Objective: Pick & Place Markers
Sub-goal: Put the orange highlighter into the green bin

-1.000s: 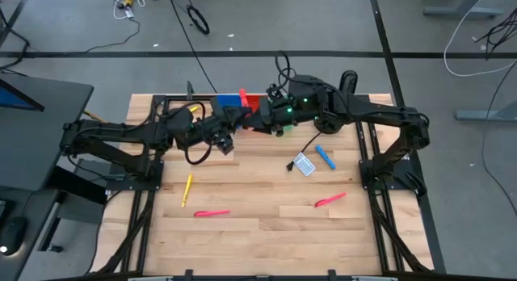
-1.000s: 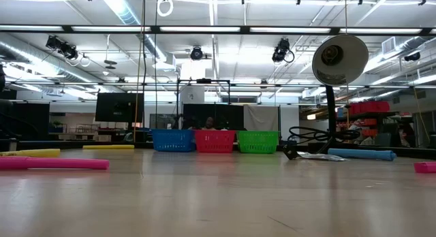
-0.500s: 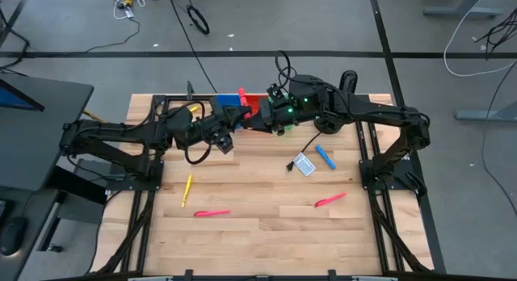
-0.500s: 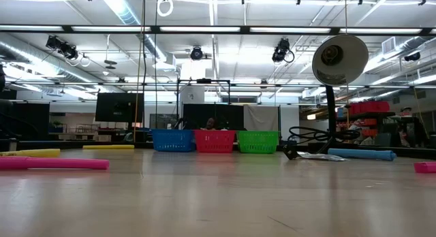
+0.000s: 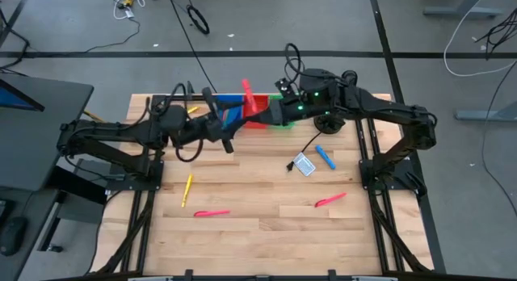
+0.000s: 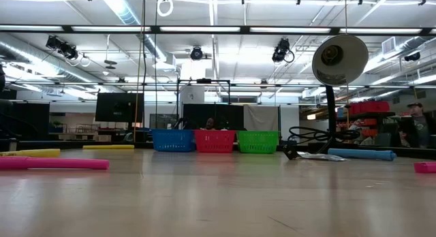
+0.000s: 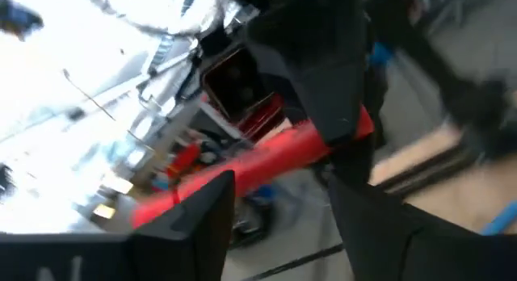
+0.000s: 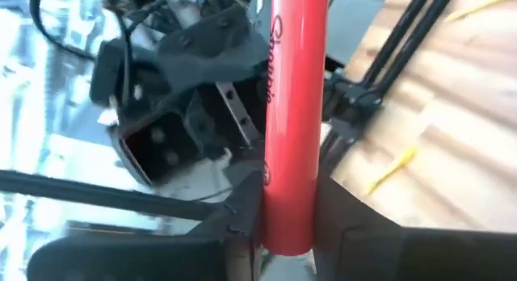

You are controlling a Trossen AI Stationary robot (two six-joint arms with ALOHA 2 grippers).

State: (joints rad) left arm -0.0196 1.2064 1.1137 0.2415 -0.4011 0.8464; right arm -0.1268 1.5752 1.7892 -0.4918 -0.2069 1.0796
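Observation:
A red marker [image 5: 248, 95] is up in the air over the blue bin [image 5: 230, 101] and red bin [image 5: 255, 121] at the table's far edge, with my right gripper [image 5: 262, 112] shut on it. My left gripper [image 5: 225, 126] is just to its left. In the left wrist view, my left gripper [image 7: 279, 212] is open and the marker [image 7: 266, 161] crosses beyond the fingertips. Other markers lie on the table: yellow [image 5: 187, 188], pink [image 5: 212, 213], pink [image 5: 329, 200], blue [image 5: 325, 157]. My right gripper pinches the red marker's barrel [image 8: 288, 180] between its two fingers, close to one end. The fingers come about level from the table's right side and lie across the marker. The marker is lifted clear above the bins, and its long free part [image 8: 295, 55] sticks out past the fingers.
A green bin [image 5: 280, 124] stands beside the red one under my right gripper. A small white-and-blue card [image 5: 304, 164] with a cable lies right of centre. Dark frame rails run along both side edges. The near half of the wooden table [image 5: 266, 241] holds only the scattered markers.
My right gripper has drawn a little toward the table's right edge with the red marker, which now shows longer and apart from my left gripper. My left wrist has rolled while staying in place.

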